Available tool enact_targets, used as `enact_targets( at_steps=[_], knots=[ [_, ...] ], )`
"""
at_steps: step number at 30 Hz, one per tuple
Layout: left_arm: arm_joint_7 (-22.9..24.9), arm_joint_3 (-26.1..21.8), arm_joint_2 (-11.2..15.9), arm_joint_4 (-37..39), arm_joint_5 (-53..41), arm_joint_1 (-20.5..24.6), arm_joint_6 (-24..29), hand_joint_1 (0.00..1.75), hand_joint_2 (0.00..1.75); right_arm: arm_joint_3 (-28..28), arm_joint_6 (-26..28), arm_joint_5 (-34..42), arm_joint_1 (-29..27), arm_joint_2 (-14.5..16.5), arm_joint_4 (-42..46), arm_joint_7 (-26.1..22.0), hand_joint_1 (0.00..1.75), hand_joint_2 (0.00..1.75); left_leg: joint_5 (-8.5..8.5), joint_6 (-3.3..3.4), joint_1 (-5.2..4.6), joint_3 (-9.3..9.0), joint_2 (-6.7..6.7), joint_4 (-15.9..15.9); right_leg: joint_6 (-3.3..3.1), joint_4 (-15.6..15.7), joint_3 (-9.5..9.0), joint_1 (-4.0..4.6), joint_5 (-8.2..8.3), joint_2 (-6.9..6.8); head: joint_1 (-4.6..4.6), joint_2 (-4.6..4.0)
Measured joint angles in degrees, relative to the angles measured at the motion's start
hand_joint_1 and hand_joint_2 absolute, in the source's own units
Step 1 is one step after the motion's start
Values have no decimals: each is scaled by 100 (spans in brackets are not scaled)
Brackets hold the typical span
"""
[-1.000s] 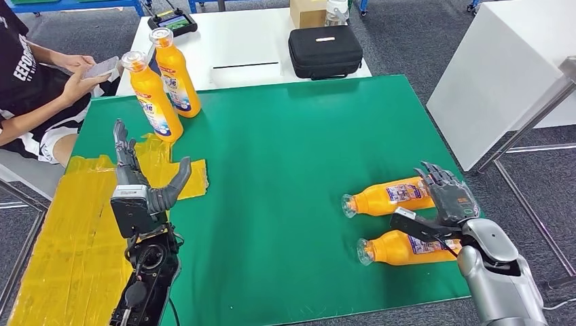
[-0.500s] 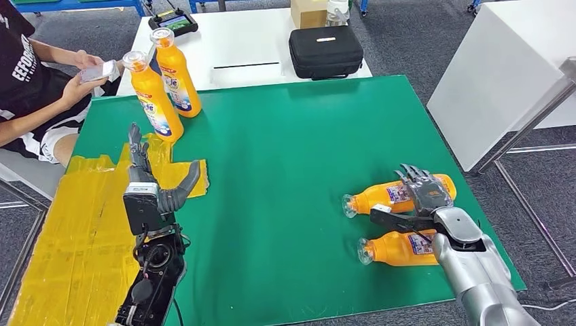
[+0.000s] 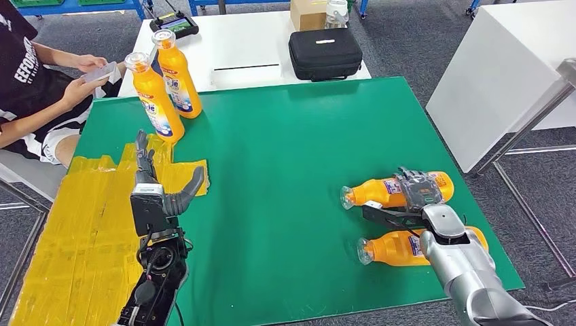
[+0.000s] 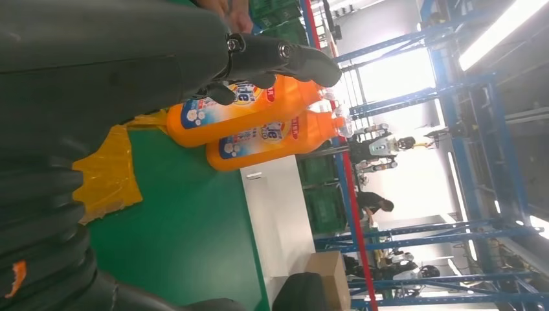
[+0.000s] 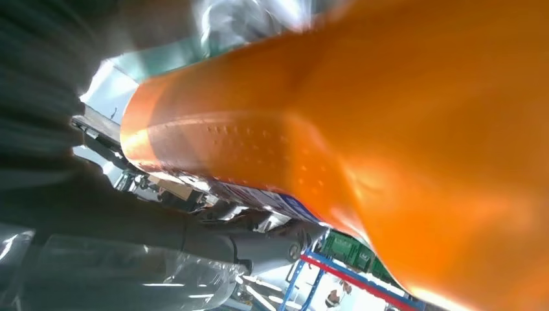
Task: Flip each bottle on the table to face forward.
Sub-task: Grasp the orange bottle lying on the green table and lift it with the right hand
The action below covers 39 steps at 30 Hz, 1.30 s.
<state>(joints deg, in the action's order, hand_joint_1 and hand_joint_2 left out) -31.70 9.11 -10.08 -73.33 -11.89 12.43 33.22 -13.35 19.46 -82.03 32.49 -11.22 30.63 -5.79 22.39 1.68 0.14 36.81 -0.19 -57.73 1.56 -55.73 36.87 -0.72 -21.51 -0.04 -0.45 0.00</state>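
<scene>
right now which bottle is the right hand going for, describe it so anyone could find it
Start at the green table and go to its right side, where two orange plastic bottles lie flat. It is the farther bottle, with the right hand draped over its label; the nearer bottle lies untouched beside the silver forearm.

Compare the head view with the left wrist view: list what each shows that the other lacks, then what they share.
Head view alone: two orange bottles lying on their sides, the farther lying bottle under the right hand, the nearer lying bottle beside the silver forearm, and a remote. Left wrist view alone: the upper beams of the blue racking. Both: the two upright bottles, the green mat, yellow tape, the left hand.
</scene>
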Motion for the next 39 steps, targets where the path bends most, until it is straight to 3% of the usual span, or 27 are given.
enact_targets(
  at_steps=[6,11,16,20,27,33,39],
  knots=[
    [14,0,0,10,0,-33,-4,0,175,-1,228,40,6,53,-28,14,175,175,-1,0,0,2,0,0,1,-1,1,1,1,-1,-1,0],
    [25,2,0,7,-7,-55,-49,0,175,81,837,504,-99,163,84,-278,175,175,1,0,1,11,0,0,1,-2,8,1,0,0,0,0],
    [67,45,0,-58,-92,-116,-72,0,175,363,1780,1831,-375,469,744,-1085,175,175,0,-1,2,19,0,0,0,-2,17,4,-2,-2,0,0],
    [173,163,1,-140,-198,-133,-150,0,175,565,2019,3141,-679,760,1623,-1670,175,175,1,-2,3,22,-1,0,0,-2,21,5,-4,-3,-1,0],
    [390,439,32,-281,-401,-131,-396,0,175,740,1882,4610,-1150,1080,2751,-2197,175,175,2,-1,2,29,-3,0,1,-1,26,-1,-6,-4,1,0],
    [849,951,217,-629,-353,-94,-1629,0,175,925,489,7107,-1450,1461,3240,-2693,175,175,3,-2,1,30,-1,0,1,-2,30,0,-4,-2,1,0],
    [958,1238,325,-932,-254,-44,-1956,0,175,929,68,7627,-1490,1712,3243,-2797,175,175,1,-4,4,31,-1,0,0,-2,32,5,-5,-3,0,0]
  ],
)
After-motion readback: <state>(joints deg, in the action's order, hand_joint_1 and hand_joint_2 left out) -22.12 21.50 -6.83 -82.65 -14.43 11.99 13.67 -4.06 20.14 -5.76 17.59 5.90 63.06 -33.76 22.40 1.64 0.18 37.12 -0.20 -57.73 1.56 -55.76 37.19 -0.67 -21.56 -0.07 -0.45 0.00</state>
